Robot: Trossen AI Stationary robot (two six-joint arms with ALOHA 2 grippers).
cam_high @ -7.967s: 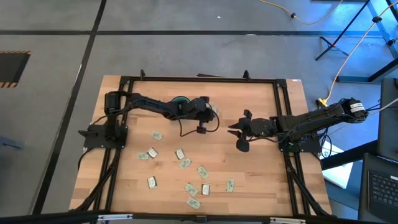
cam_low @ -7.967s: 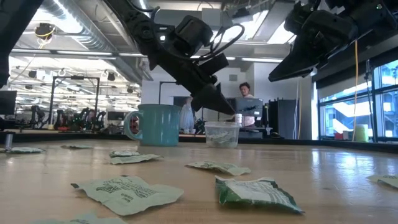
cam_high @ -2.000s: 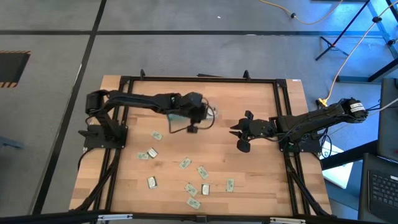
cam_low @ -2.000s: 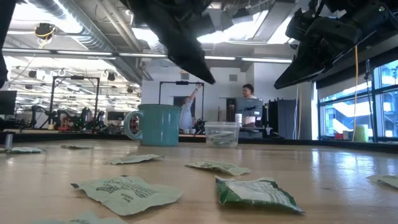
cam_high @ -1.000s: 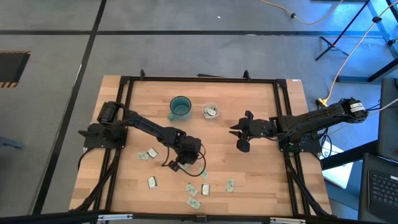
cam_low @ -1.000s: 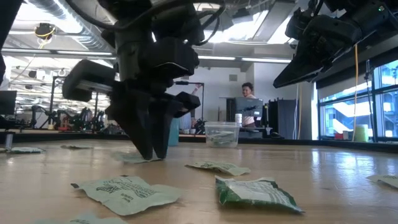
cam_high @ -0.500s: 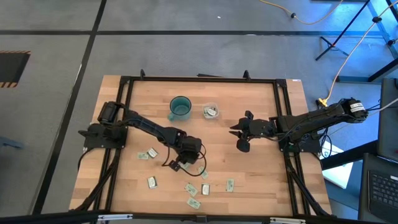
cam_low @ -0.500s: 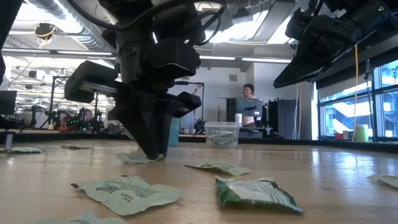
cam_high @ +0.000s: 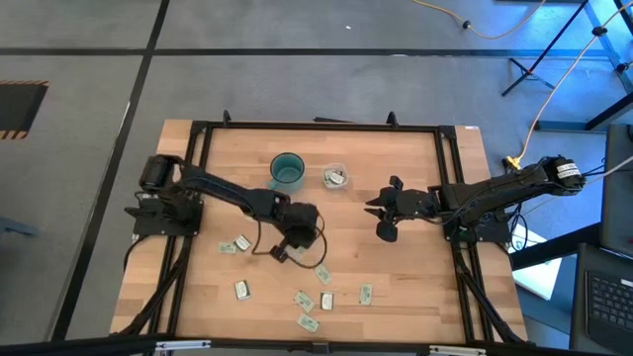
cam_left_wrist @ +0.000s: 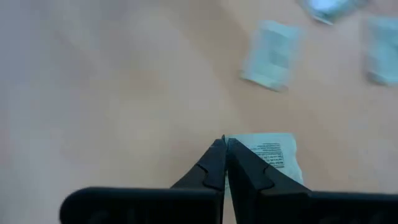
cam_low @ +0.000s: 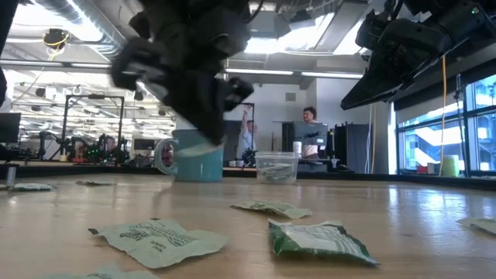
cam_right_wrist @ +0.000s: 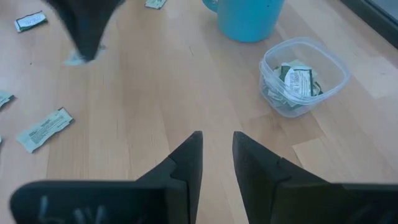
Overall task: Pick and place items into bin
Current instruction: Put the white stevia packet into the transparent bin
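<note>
Pale green packet [cam_left_wrist: 273, 158] half hidden, pinched in blurred left end effector [cam_left_wrist: 225, 149], right end effector [cam_right_wrist: 216, 146] parted, empty.

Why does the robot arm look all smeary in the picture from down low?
In the low view the left gripper is motion-blurred while the packets on the table stay sharp. The left wrist view is soft too: the held packet reads clearly, the far ones smear.

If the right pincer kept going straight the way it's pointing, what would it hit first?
Probably bare wooden tabletop. The right pincer aims between the clear plastic cup and the left pincer; depth is unclear, but neither seems to be in line.
</note>
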